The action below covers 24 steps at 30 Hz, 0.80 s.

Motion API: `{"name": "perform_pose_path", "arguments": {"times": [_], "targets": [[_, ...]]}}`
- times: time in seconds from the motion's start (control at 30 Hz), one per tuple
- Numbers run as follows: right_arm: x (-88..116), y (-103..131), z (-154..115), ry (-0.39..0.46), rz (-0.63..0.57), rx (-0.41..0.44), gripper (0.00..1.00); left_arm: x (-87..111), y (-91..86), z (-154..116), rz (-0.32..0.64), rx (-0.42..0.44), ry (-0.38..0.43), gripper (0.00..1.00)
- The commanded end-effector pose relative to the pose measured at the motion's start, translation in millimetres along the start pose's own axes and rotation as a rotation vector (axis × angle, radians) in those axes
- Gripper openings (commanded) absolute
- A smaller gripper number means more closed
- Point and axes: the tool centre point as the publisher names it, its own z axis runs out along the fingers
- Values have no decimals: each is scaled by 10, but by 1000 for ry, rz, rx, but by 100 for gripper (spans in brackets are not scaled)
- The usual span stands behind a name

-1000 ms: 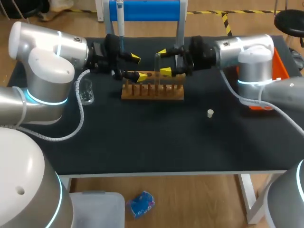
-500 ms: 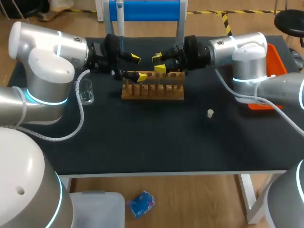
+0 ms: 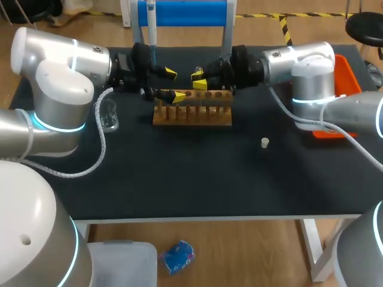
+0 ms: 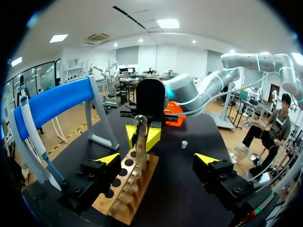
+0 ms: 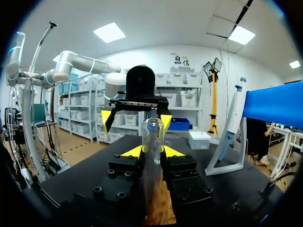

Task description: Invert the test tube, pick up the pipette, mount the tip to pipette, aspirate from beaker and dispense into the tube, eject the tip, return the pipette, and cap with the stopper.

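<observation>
White stopper [image 3: 264, 142] lying on the black table [image 3: 191, 179], nearer than the wooden rack [image 3: 191, 112] and off to its right. Clear beaker [image 3: 108, 116] left of the rack. At the rack's left end, left gripper [image 3: 174, 84], jaws spread wide, nothing between. Over the rack's far side, right gripper [image 3: 198, 80], jaws narrow, clamped on the upside-down test tube [image 5: 152, 137]. Behind the rack, blue stand [image 3: 182, 12] with the pipette [image 3: 151, 24] hanging.
</observation>
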Motion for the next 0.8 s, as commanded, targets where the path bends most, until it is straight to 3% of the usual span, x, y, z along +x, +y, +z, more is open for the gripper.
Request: {"name": "perform_pose_path", "arguments": {"times": [0.03, 0.8], "targets": [[-5, -13, 0, 5, -1, -4, 0, -3, 13, 10, 2, 4, -1, 100], [69, 177, -22, 9, -24, 1, 0, -3, 13, 10, 2, 4, -1, 100]]}}
